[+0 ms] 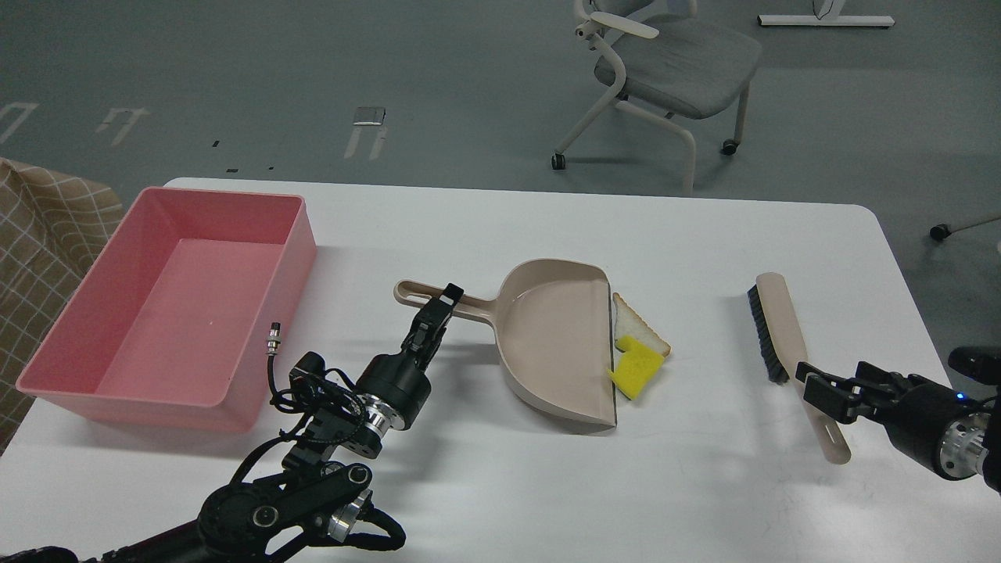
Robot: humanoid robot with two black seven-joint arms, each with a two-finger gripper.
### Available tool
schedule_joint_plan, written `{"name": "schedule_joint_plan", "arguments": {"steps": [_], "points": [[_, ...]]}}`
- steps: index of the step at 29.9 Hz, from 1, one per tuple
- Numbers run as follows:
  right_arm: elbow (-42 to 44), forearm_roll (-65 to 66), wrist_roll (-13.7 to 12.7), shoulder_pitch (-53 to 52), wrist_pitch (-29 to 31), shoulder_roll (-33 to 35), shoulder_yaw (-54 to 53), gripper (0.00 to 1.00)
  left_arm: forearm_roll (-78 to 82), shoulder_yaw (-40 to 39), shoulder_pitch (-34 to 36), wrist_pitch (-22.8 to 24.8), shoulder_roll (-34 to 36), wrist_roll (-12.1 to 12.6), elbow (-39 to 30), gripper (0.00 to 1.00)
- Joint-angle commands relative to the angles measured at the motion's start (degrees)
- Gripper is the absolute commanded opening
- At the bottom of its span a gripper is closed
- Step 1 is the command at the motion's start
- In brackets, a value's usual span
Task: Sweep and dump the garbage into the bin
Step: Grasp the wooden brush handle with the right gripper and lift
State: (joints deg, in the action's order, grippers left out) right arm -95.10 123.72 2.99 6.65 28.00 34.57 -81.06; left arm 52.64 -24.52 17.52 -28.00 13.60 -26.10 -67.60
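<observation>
- The left end effector point(442, 305) sat at the dustpan's handle point(438, 297), fingers either side of it; it looked clenched on the handle, probably to steady the pan against the coming sweep.
- The dustpan point(547, 336) lay flat on the white surface point(704, 485), its open lip facing right towards the garbage, a sensible placing for a push from that side.
- The bread slice point(637, 332), triangular, white with a brown crust, lay just beside the lip; the yellow chunk point(637, 371), notched and sponge-like, touched or slightly overlapped the lip's edge. Neither was yet inside the pan.
- The right end effector point(821, 391) was at the lower handle of the brush point(782, 336); whether it was grasping or merely closing in, I could not tell.
- The brush was beige with dark bristles facing left, towards the garbage, well apart from it.
- The bin point(94, 383), a smooth pink plastic tub with sloping walls, stood at the left of the surface, nothing visible inside it, near the pan's handle, presumably for a short carry.
- The dustpan looked like smooth, rigid moulded plastic with a slotted handle.
</observation>
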Motion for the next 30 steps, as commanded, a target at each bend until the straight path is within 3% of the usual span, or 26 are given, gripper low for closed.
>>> {"name": "schedule_joint_plan", "arguments": {"steps": [1, 30], "points": [[-0.26, 0.03, -0.45, -1.37, 0.0, 0.23, 0.38, 0.85, 0.01, 0.0, 0.06, 0.0, 0.02, 0.0, 0.01, 0.29], [-0.52, 1.28, -0.45, 0.82, 0.0, -0.03, 3.8, 0.85, 0.01, -0.09, 0.06, 0.0, -0.06, 0.0, 0.01, 0.29]]}}
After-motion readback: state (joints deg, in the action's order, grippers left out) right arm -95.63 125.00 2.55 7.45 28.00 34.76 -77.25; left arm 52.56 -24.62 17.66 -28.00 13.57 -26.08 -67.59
